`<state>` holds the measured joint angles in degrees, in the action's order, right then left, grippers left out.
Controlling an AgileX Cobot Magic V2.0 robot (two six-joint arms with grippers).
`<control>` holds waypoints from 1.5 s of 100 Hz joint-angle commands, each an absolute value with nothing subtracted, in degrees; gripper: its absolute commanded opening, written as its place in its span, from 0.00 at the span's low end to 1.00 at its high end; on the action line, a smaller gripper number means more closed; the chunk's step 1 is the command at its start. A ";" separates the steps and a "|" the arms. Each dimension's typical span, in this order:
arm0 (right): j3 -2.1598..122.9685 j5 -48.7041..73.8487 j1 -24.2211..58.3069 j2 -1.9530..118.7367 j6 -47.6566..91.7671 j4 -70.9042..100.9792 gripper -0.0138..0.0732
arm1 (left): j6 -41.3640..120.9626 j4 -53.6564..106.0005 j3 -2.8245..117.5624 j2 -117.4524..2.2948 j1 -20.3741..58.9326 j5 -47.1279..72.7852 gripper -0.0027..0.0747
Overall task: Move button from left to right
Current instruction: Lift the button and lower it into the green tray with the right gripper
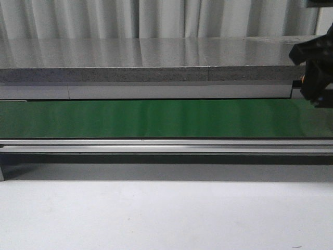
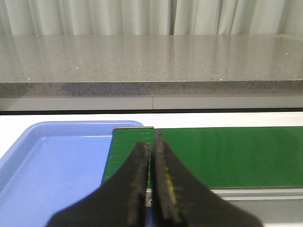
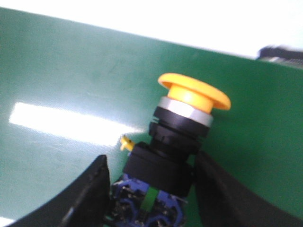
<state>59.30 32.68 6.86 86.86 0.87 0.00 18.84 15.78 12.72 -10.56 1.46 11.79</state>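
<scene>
Left tool (image 2: pixel 151 189): its two black fingers (image 2: pixel 137 184) are pressed together with nothing between them, hanging over the near edge of the green belt (image 2: pixel 227 156). A blue tray (image 2: pixel 28 142) sits just beside the belt's end, on the tool's left. Behind the belt runs a grey speckled desk (image 2: pixel 151 61), with pale curtains (image 2: pixel 94 16) beyond it.

In the front view the belt (image 1: pixel 156 119) spans the whole width, and only the right arm (image 1: pixel 315 67) shows, dark, at the belt's far right end.

Right tool (image 3: pixel 150 189): its fingers (image 3: pixel 90 194) stand on either side of the button (image 3: pixel 182 127) and close against its black body, clamped on it. The button sits over the belt (image 3: pixel 71 80), tilted, cap away from the tool. It has a round yellow mushroom cap, a silver ring under it, a black collar, then a blocky black body with bluish parts and a small yellow metal tab at the base. The picture is slightly blurred, so finer detail cannot be told.
</scene>
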 commanded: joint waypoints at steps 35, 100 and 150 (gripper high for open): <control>70.80 40.94 -6.67 83.55 1.72 -13.09 0.39 | 18.79 16.11 14.39 -11.14 1.94 6.80 0.04; 70.74 33.17 -20.46 96.51 2.67 -13.09 0.39 | 18.79 16.11 14.39 -11.14 1.94 6.80 0.04; 70.74 33.65 -23.30 101.78 2.56 -11.11 0.40 | 18.79 16.11 14.39 -11.14 1.94 6.80 0.04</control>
<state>69.08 35.55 -22.83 104.36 2.01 -11.33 18.84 15.78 12.72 -10.56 1.46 11.79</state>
